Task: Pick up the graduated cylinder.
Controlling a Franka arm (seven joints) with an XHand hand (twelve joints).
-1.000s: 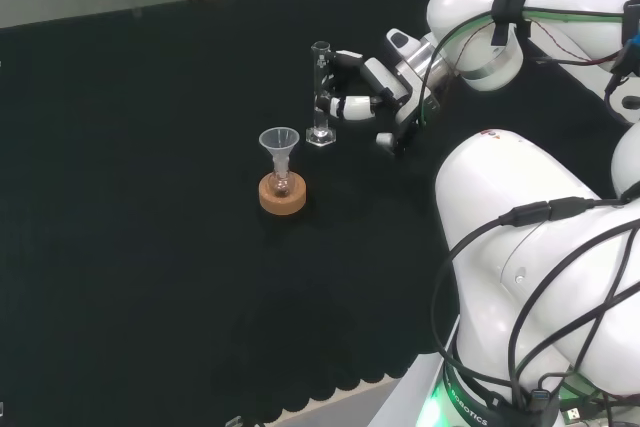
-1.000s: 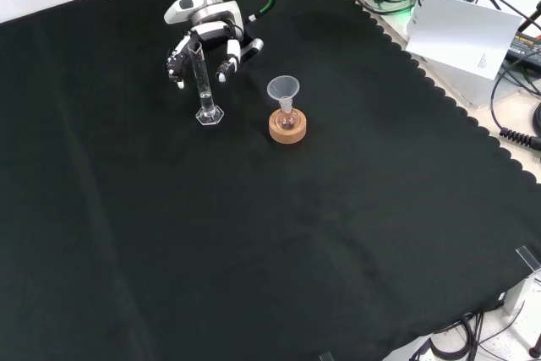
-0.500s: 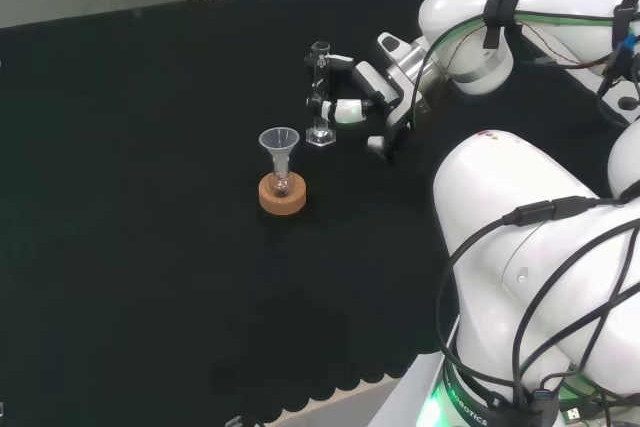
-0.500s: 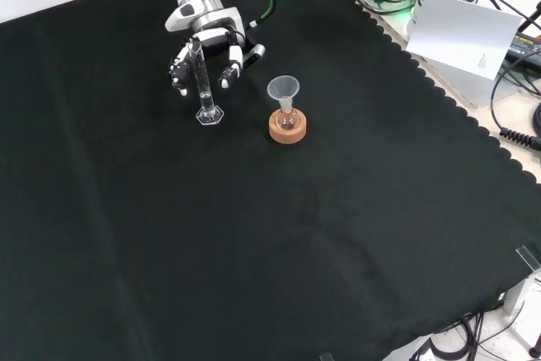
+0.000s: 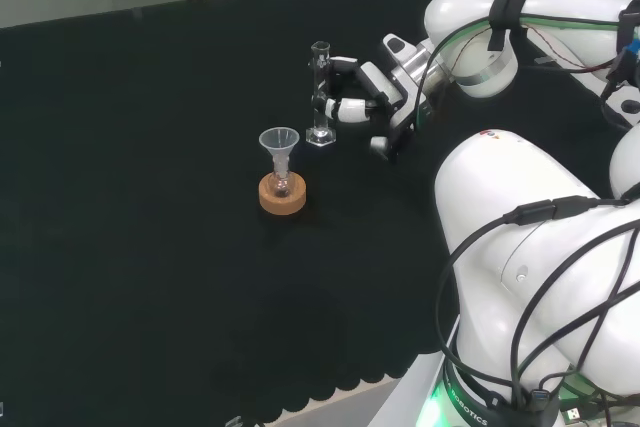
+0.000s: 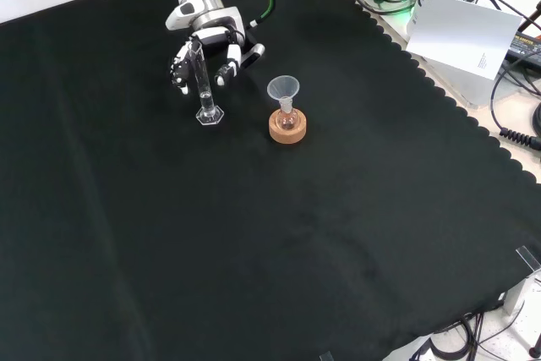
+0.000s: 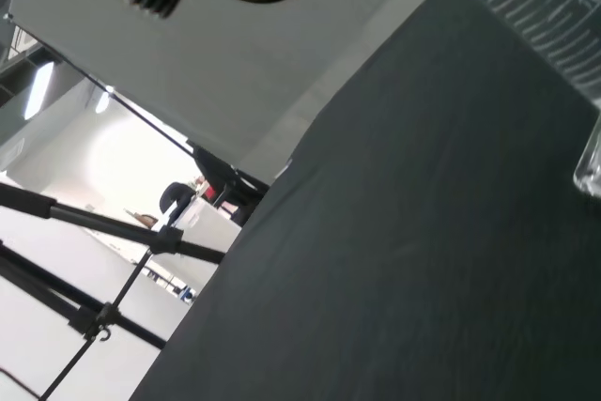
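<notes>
Even overhead light falls on the matte black cloth (image 6: 254, 234), leaving hardly any shadows. A bright room glares behind the bench in the wrist view, where the near glass (image 7: 554, 25) looks soft.

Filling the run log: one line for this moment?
hand: open, at cylinder | cylinder: upright on cloth | funnel: untouched

In my head view the graduated cylinder (image 5: 320, 94) stands upright on the cloth (image 5: 150, 197), hand (image 5: 365, 94) just right of it, funnel (image 5: 279, 152) in cork stand (image 5: 282, 195) nearer, left.
</notes>
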